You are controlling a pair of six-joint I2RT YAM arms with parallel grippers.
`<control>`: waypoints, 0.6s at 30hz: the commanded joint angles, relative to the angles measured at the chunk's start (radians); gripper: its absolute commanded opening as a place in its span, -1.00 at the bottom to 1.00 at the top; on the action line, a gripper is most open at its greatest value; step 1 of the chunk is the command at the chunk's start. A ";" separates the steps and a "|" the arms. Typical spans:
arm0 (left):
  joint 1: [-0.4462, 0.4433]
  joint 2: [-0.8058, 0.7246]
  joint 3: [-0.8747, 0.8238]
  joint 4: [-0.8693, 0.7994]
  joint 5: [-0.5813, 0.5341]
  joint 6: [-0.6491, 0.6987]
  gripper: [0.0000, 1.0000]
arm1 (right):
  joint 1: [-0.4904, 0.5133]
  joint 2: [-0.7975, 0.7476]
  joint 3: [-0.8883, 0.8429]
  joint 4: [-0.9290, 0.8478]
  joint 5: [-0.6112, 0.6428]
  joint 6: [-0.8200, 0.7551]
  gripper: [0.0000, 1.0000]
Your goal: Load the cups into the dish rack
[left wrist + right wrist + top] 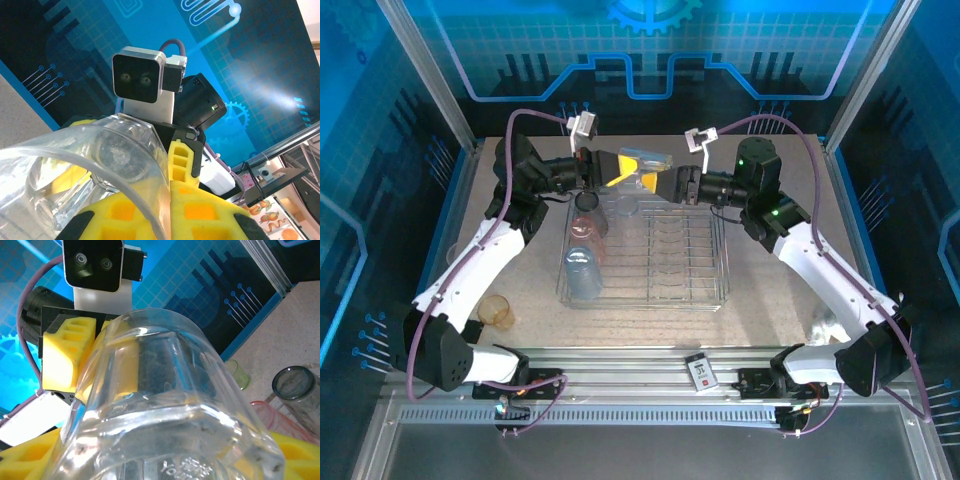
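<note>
Pinches clear cup (642, 168) w/ L hand (618, 172) above far edge of dish rack (725, 262). Straddles same cup w/ R hand (665, 182); can't tell if gripping.

Seen from my wrist cameras: a clear cup (165, 405) against yellow fingers (200, 210) tipped in black. The chrome dish rack (725, 270) shows a light-blue cup (582, 272), a pink cup (582, 232) and a smoky-grey cup (588, 205). An amber cup (497, 312) dots the speckled beige table (760, 320), and the card (700, 371) is black and white. The blue backdrop (720, 40) carries circuit lines and a gear.
</note>
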 commanded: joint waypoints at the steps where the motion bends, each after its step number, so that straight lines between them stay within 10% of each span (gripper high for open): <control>1: -0.010 0.003 -0.025 0.040 0.015 0.008 -0.74 | 0.013 -0.006 0.048 -0.057 0.068 -0.039 0.12; 8: -0.008 -0.012 -0.048 -0.051 -0.010 0.071 0.97 | 0.018 0.010 0.118 -0.259 0.138 -0.135 -0.35; 13: 0.011 -0.074 -0.028 -0.417 -0.129 0.304 0.99 | 0.029 0.021 0.192 -0.458 0.250 -0.231 -0.49; 18: 0.012 -0.150 0.089 -1.058 -0.728 0.684 0.99 | 0.061 0.077 0.319 -0.749 0.482 -0.356 -0.60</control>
